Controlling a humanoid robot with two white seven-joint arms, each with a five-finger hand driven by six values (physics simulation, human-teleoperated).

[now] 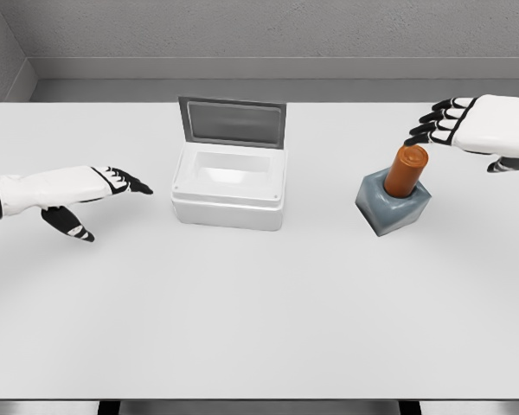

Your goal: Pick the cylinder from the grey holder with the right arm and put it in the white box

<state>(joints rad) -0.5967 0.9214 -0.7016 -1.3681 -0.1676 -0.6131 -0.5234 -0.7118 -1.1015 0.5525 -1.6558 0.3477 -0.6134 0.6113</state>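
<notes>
Head view, contents as found:

Item: table (259,328), white, wide, filling most of the view; grey wall and floor strip behind its far edge.

Item: white box (229,194), a little left of the table's middle. Its lid (232,123) is up, standing at the rear edge with the grey inner face toward me. The cavity shows white.

Item: grey holder (393,207), right of the box and well apart from it, a blocky base turned cornerwise to me. It sits directly on the table.

Item: cylinder (406,171), orange-brown, rounded top, standing seated in the holder and leaning slightly right. It is not in the box — it is in the holder.

Item: my right hand (471,130), entering from the right edge, above and right of the cylinder. My fingers (432,130) are extended and slightly spread, dark tips pointing left; the lowest tips are just beside the cylinder's top, and I cannot tell whether they touch it. They grasp nothing. My thumb hangs below the palm near the right edge.

Item: my left hand (78,194), entering from the left edge, left of the box and apart from it — fingers stretched toward the box, thumb dropped downward, nothing held
</notes>
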